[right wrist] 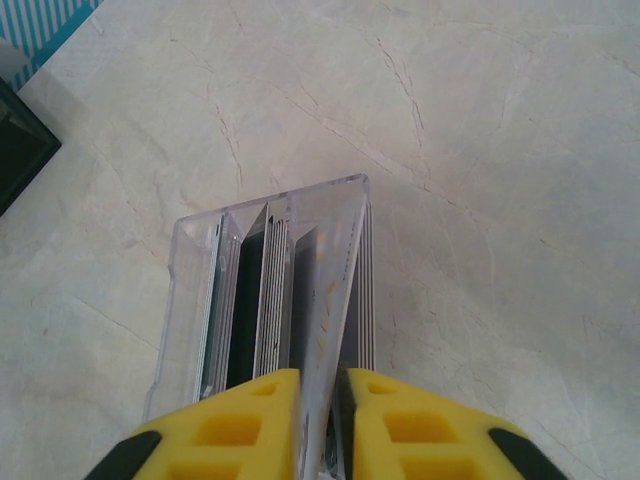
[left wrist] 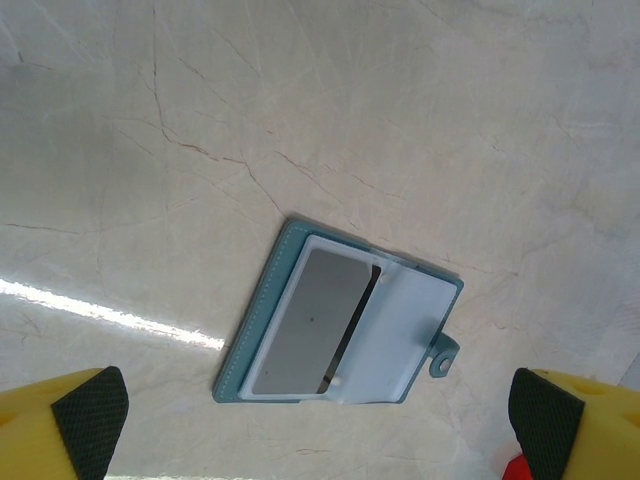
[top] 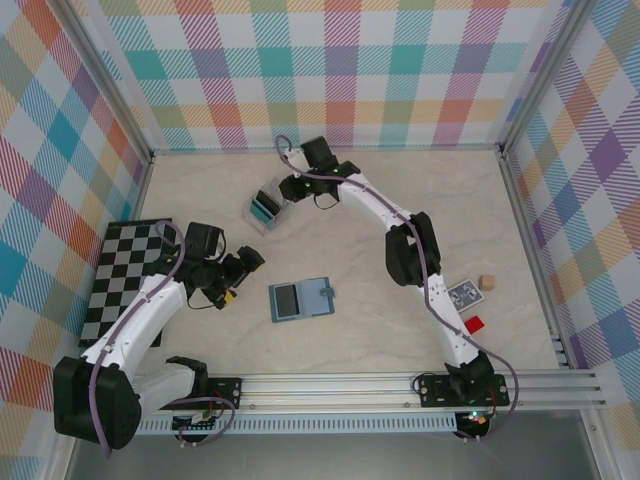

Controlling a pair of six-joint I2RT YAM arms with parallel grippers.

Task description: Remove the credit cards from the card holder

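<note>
A: Top view. Holder point(top: 300, 298) lies open and flat mid-table, pockets up, I judge so either arm can reach in. Left gripper point(top: 240, 278) sits just beside it, spread wide, holding nothing.

B: Right gripper point(top: 285, 195)?

A: Farther back, at the clear box point(top: 267, 208). Likely where the cards go.

B: Left wrist view?

A: Fingers point(left wrist: 88, 420) wide apart, holder point(left wrist: 340, 325) framed between them, untouched. Grey slab in one pocket. Card or liner, can't tell.

B: Right wrist view?

A: Right gripper point(right wrist: 318, 425) narrow, a pale printed card in the slit. Pinching or only straddling, I cannot tell. Thin flat pieces stand on edge inside the box.
</note>
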